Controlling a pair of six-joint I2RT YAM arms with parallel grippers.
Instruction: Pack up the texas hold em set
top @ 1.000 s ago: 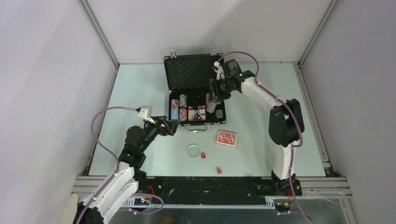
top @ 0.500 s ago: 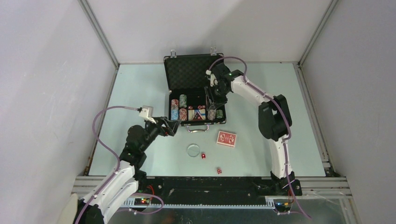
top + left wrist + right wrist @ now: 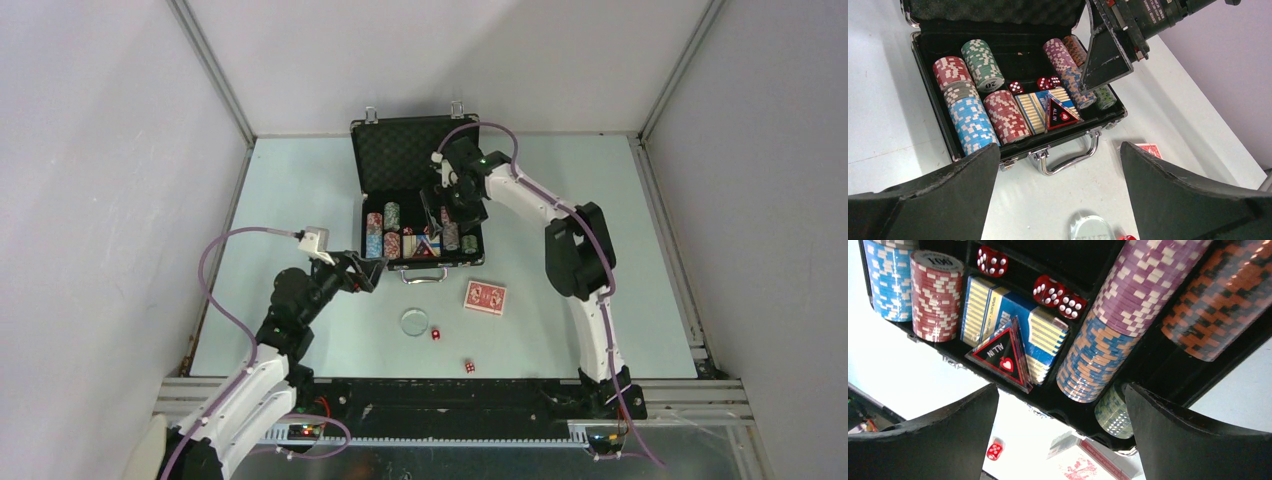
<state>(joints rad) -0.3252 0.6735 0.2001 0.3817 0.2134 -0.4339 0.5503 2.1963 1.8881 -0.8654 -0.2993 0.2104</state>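
Note:
The black briefcase (image 3: 420, 263) lies open at the back of the table, its foam lid (image 3: 998, 10) raised. Striped chip stacks (image 3: 970, 122), red dice (image 3: 992, 261) and a card box (image 3: 1008, 315) fill its tray. My right gripper (image 3: 445, 215) hangs open just above the right-hand chip columns (image 3: 1095, 360), with nothing between its fingers. My left gripper (image 3: 1059, 165) is open and empty over the table, to the left of the silver handle (image 3: 1073, 160). Red-backed cards (image 3: 485, 297), a clear round disc (image 3: 413, 321) and two red dice (image 3: 436, 334) lie on the table.
A triangular "ALL IN" marker (image 3: 1000, 352) leans on the card box. Grey walls and metal frame rails close in the table on three sides. The second loose die (image 3: 467, 367) sits near the front edge.
My right gripper has moved down over the case tray and its jaws have spread wide open. The left arm has not moved.

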